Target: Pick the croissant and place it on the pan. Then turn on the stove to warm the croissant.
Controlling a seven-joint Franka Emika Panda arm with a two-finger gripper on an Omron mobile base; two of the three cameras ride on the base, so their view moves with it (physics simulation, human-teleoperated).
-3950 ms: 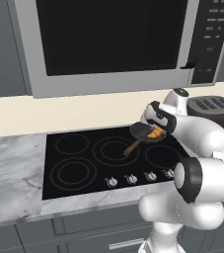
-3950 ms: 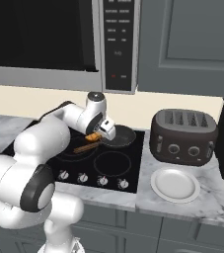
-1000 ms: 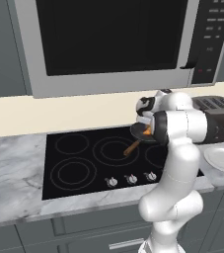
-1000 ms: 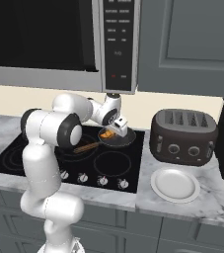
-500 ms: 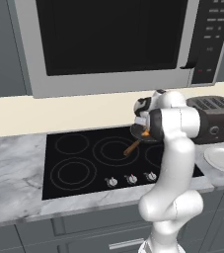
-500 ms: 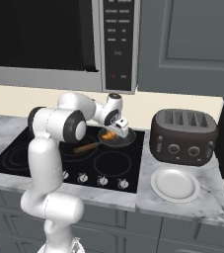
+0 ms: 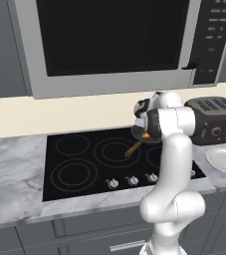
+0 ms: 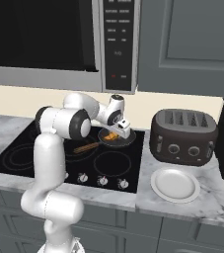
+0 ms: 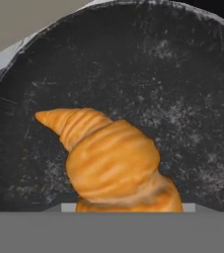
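Croissant [image 7: 146, 135], one, is showing orange at the gripper [image 7: 143, 130] over one pan [image 7: 140, 138] on the stove [image 7: 84, 159], left base view. Right base view: one plate [image 8: 175, 184] is lying at the pan's 4 o'clock, beside one toaster [image 8: 184, 136]. Hand view: the croissant is sitting above the pan; whether the claw is gripping it cannot be told.

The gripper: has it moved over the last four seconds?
Yes. The gripper has shifted right, toward the toaster, from the pan handle side to over the pan.
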